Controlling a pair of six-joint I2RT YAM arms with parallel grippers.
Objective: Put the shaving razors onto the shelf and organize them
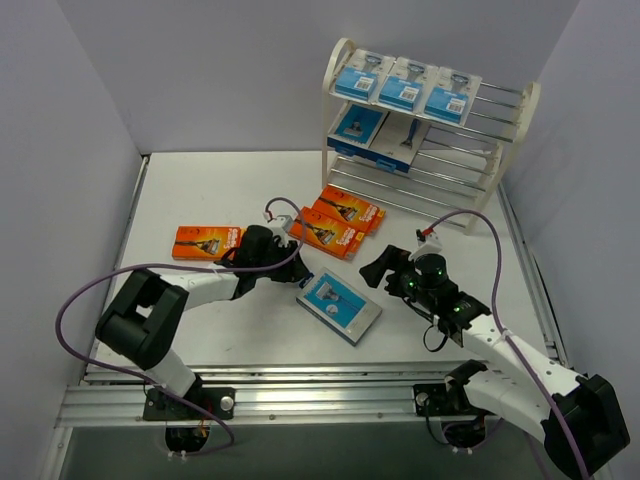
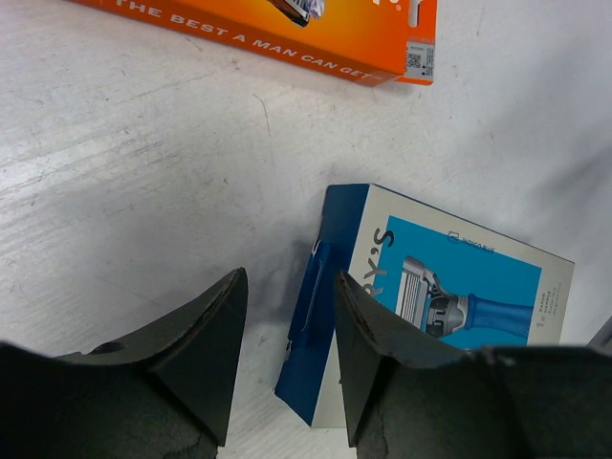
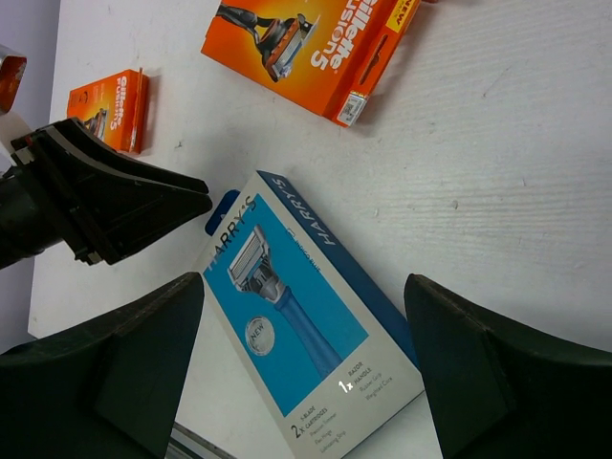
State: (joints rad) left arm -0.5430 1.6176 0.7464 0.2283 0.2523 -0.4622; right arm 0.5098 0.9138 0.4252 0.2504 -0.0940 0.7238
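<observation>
A blue and grey razor pack (image 1: 340,305) lies flat on the white table in front of both arms. My left gripper (image 1: 292,268) is low at the pack's upper left end. In the left wrist view its jaws (image 2: 287,335) stand part open astride that dark blue end edge (image 2: 316,306), one finger over the pack's face (image 2: 459,287), the other over bare table. My right gripper (image 1: 370,270) hovers at the pack's right, wide open and empty (image 3: 306,354), with the pack (image 3: 306,316) below it. The shelf (image 1: 527,105) at the back right holds several blue packs.
Two orange razor boxes (image 1: 340,222) lie side by side between the pack and the shelf, and a third (image 1: 205,242) lies at the left, beside the left arm. Grey walls close in the table on both sides. The shelf's bottom tier (image 1: 420,190) shows bare rods.
</observation>
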